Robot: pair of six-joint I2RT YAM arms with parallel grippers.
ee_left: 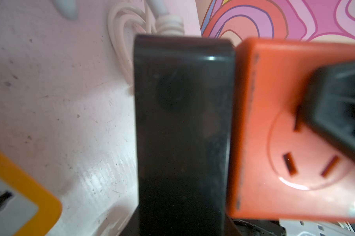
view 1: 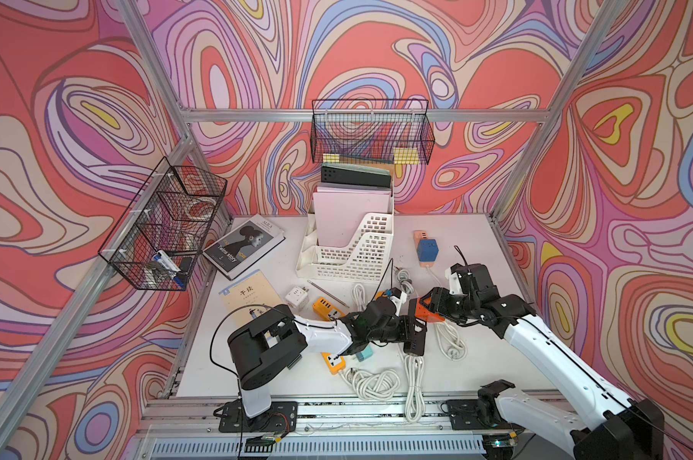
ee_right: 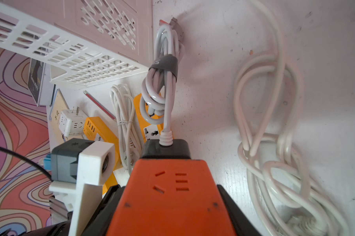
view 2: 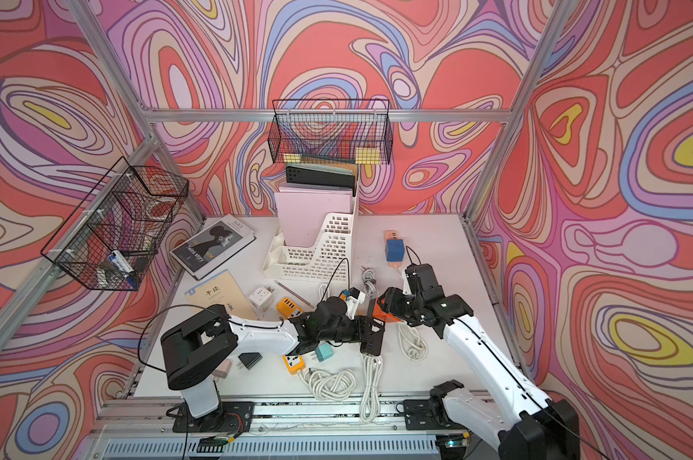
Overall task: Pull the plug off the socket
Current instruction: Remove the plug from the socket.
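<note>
– At the front centre of the white tabletop [view 1: 472,231] we find both arms meeting tip to tip. How do they stand?

– We note that the left arm [view 1: 324,336] stands up from its base on the front rail and folds at a black elbow. Its white forearm lies almost level, pointing toward the middle. The right arm [view 1: 556,358] comes from the front right corner with its white forearm slanting inward and its wrist bent toward the left arm.

– And the end effectors?

– We record the black two-jawed left gripper [view 1: 411,324] clamped on the glossy black rectangular plastic plug [ee_left: 182,122], which fills the middle of the left wrist view. The black right gripper [view 1: 429,310] grasps the orange plastic socket [ee_right: 168,194]. In the right wrist view its jaws stand on either flank of that block. In the left wrist view one black finger [ee_left: 339,106] lies across a slotted orange face.

– Where is the plug, and how does it look?

– We see it set against the far end of the socket, the two touching along one edge. Both are held clear of the tabletop. Its surface is smooth, with one small glint near the top edge. A ribbed white strain relief [ee_right: 166,139] leaves its end, and a white cord [ee_right: 168,106] runs on to a coil bound by a grey strap [ee_right: 164,66]. The socket's upper face shows a cluster of narrow slots.
</note>
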